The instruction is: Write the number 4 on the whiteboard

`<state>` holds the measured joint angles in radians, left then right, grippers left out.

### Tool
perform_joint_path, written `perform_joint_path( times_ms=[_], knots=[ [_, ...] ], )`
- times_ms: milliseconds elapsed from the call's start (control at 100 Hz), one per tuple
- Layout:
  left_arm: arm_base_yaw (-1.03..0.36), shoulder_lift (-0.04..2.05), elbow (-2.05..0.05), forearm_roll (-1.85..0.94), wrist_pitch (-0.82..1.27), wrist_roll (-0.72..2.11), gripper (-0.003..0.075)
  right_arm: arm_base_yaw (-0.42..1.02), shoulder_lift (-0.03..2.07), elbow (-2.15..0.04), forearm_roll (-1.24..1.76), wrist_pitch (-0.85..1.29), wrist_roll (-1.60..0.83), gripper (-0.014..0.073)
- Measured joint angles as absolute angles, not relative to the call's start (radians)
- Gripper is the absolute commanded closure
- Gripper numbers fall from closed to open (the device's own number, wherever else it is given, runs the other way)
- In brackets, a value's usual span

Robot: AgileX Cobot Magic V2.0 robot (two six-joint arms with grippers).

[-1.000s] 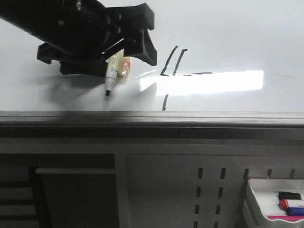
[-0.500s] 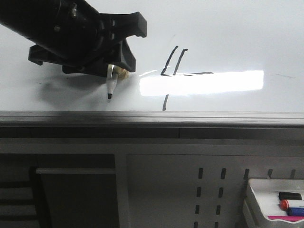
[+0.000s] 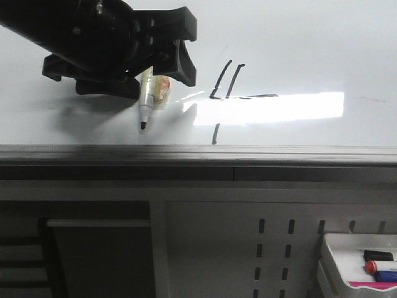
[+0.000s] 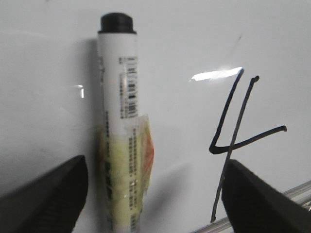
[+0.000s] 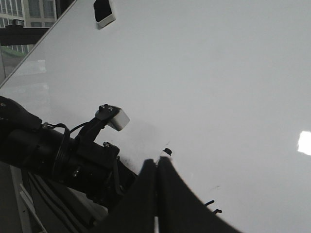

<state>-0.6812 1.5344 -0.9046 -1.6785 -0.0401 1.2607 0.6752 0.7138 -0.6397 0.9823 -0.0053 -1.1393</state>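
The whiteboard point(image 3: 310, 37) carries the number 4 point(image 3: 228, 96) in thin black strokes beside a bright light reflection. My left gripper point(image 3: 149, 77) hovers over the board to the left of the 4. Its jaws stand wide apart. A white marker point(image 3: 146, 93) with a yellow label lies between them, black tip toward the board's near edge. In the left wrist view the marker point(image 4: 119, 97) is near one finger point(image 4: 53, 194) without touching it, and the 4 point(image 4: 232, 144) sits by the other finger point(image 4: 262, 199). My right gripper point(image 5: 158, 162) is shut and empty over the whiteboard point(image 5: 218, 73).
The board's grey metal edge point(image 3: 198, 152) runs across the front. Below it at the right stands a small white tray point(image 3: 332, 261) with several markers point(image 3: 378, 268). The left arm point(image 5: 73, 155) shows dark in the right wrist view.
The left gripper dipped to the lower left, then shifted back up and right. More of the marker's body shows now. Its tip stays at nearly the same spot.
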Motion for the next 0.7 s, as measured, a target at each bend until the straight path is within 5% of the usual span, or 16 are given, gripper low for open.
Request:
perform_joint_path(
  times_ms=[580, 700],
  knots=[
    [-0.657, 1.288, -0.887, -1.640, -0.112, 1.267, 0.0156, 0.675, 0.714, -0.640, 0.982, -0.005, -1.139, 0.0658],
    [-0.657, 1.190, -0.869, -1.613, -0.102, 1.267, 0.0252, 0.675, 0.706, -0.640, 0.982, 0.000, -1.139, 0.0658]
  ],
)
